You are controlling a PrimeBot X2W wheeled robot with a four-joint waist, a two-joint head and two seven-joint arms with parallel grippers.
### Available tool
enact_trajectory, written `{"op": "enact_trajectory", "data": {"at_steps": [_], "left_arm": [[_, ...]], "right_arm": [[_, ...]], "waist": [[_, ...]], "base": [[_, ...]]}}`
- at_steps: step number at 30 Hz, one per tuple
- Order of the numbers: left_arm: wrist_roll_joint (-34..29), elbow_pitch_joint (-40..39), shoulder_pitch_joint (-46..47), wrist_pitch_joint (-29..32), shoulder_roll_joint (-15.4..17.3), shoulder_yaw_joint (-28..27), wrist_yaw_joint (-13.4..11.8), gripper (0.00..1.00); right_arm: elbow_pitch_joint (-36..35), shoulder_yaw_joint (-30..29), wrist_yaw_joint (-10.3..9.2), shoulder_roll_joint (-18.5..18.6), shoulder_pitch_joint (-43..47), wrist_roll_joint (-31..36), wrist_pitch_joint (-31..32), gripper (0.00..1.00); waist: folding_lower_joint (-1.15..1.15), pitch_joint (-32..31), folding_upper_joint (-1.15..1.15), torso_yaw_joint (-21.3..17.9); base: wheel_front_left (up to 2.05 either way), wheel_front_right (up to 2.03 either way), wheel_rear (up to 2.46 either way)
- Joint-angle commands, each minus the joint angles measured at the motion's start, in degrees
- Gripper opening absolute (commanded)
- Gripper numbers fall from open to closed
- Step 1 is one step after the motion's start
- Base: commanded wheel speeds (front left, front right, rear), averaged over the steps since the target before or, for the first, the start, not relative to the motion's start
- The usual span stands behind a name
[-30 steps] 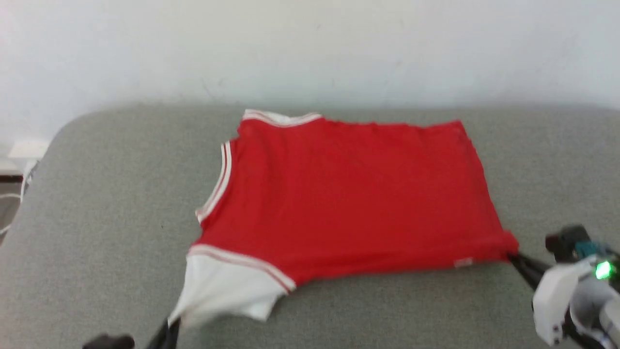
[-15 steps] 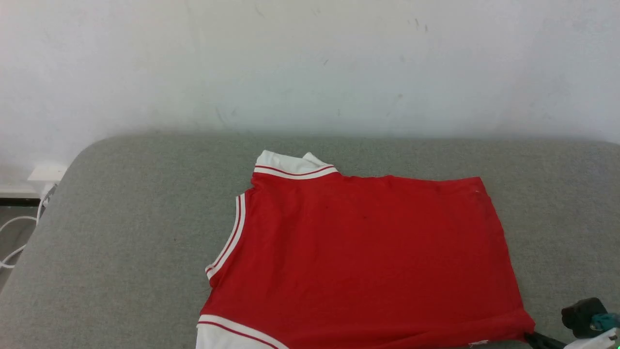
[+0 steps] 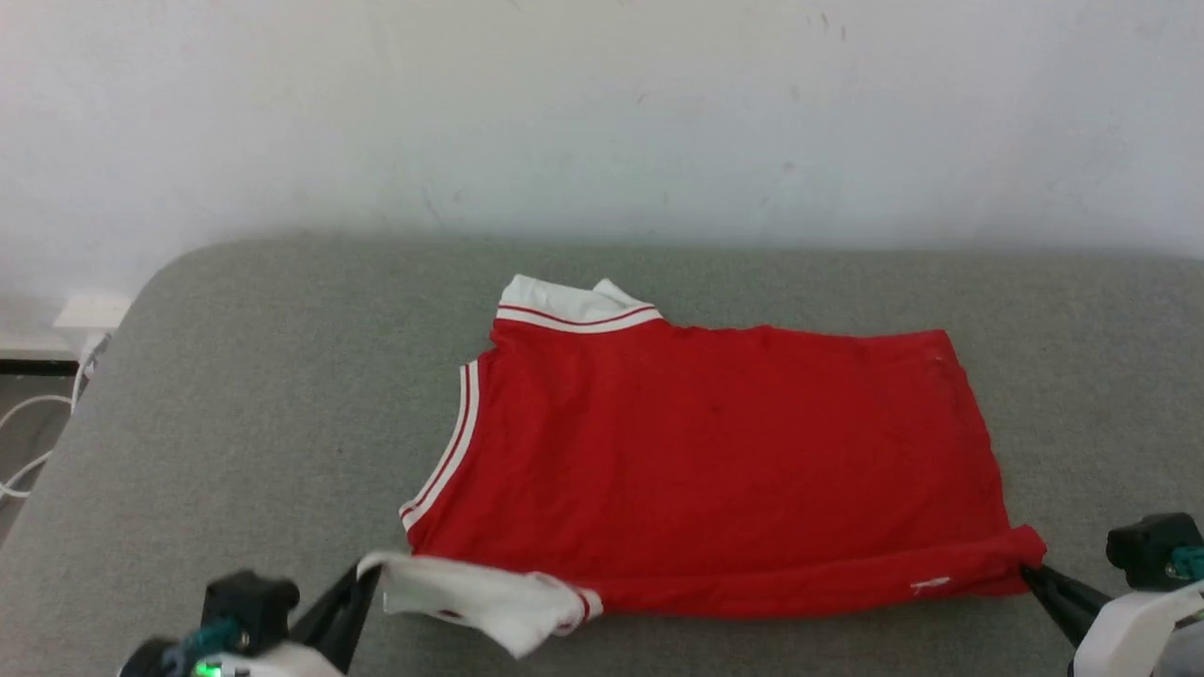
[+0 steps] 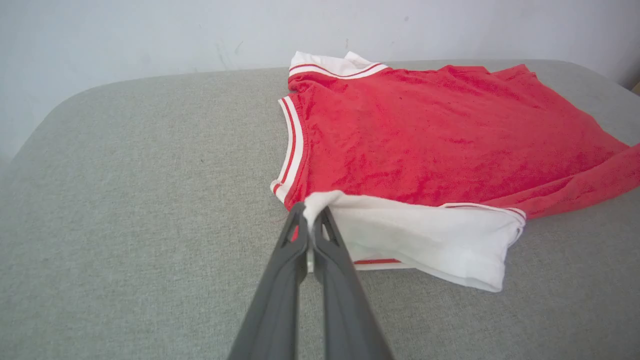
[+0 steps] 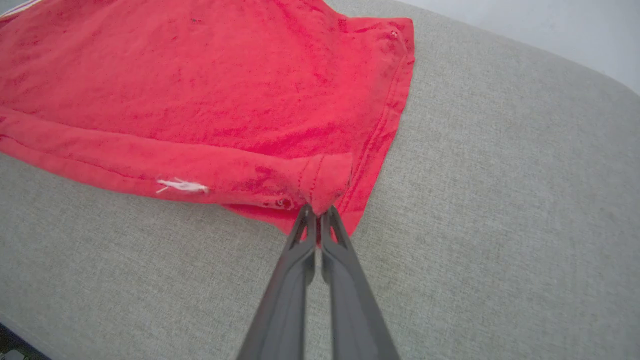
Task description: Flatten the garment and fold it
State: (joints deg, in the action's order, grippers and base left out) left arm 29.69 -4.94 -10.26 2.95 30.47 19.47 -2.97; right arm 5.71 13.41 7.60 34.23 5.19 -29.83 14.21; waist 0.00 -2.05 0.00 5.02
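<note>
The garment [image 3: 715, 451], a red jersey with white striped trim, lies spread on the grey surface with its plain side up. My left gripper [image 3: 369, 575] is shut on the near white sleeve [image 3: 470, 597], lifting it over the near edge; the left wrist view shows the gripper [image 4: 311, 212] pinching the sleeve [image 4: 430, 240]. At the near right hem corner, my right gripper [image 3: 1030, 569] is shut on the red cloth, which is rolled up along the near edge. In the right wrist view the gripper [image 5: 317, 212] grips the garment [image 5: 200, 90] at that corner.
The grey padded table [image 3: 235, 395] has a rounded far left corner and stands against a white wall [image 3: 602, 113]. White cables [image 3: 28, 442] hang off the left side. Bare grey surface lies left and right of the garment.
The head camera has tilted up, then back down slightly. The near white sleeve and near hem edge are now raised and turned toward the far side by both grippers.
</note>
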Motion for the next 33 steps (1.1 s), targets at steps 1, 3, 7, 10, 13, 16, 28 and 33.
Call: {"op": "enact_trajectory", "data": {"at_steps": [1, 3, 7, 10, 13, 16, 28, 33], "left_arm": [[-0.53, 0.99, 2.63, -0.37, -0.03, 0.17, 0.72, 0.0], [-0.93, 2.89, 6.7, -0.68, -0.41, 0.35, 1.75, 0.0], [-1.13, 7.74, 14.84, -0.93, -1.77, 0.7, 3.59, 0.0], [-0.99, 12.29, 20.83, -1.43, -3.15, 0.83, 4.88, 0.0], [-1.56, 17.77, 26.37, -1.99, -3.88, 1.04, 5.74, 0.0], [-1.95, 23.22, 31.41, -2.97, -4.92, 1.33, 6.49, 0.0], [-2.63, 49.51, 41.98, -3.59, -9.18, 6.35, 9.56, 0.0], [-1.56, 56.06, 42.16, -3.37, -10.54, 9.43, 10.29, 0.0]], "right_arm": [[-0.38, -0.47, -0.11, -0.39, -0.77, 0.55, 0.6, 0.0], [-0.32, -1.34, -0.11, -0.92, -1.88, 0.81, 1.34, 0.0], [0.15, -1.6, -0.11, -1.38, -4.88, 1.43, 3.14, 0.0], [1.2, -1.29, -0.11, -1.57, -8.04, 2.15, 3.87, 0.0], [3.2, -0.06, -0.11, -2.14, -11.91, 2.88, 4.83, 0.0], [5.95, 1.81, -0.11, -2.65, -16.22, 3.96, 5.4, 0.0], [18.21, 11.01, -0.11, -2.73, -26.77, 2.84, 8.45, 0.0], [19.11, 14.19, -0.11, -1.42, -27.94, 0.12, 8.49, 0.15]], "waist": [[0.0, 1.16, 0.0, -0.87], [0.0, 2.09, 0.0, -1.2], [0.0, 4.91, 0.0, -2.18], [0.0, 7.46, 0.0, -2.81], [0.0, 10.03, 0.0, -3.51], [0.0, 12.61, 0.0, -4.11], [0.0, 16.85, 0.0, -4.58], [0.0, 15.48, 0.0, -4.43]], "base": [[0.0, 0.0, 0.0], [0.0, 0.0, 0.0], [0.0, 0.0, 0.0], [0.0, 0.0, 0.0], [0.0, 0.0, 0.0], [0.0, 0.0, 0.0], [0.0, 0.0, 0.0], [0.0, 0.0, 0.0]]}}
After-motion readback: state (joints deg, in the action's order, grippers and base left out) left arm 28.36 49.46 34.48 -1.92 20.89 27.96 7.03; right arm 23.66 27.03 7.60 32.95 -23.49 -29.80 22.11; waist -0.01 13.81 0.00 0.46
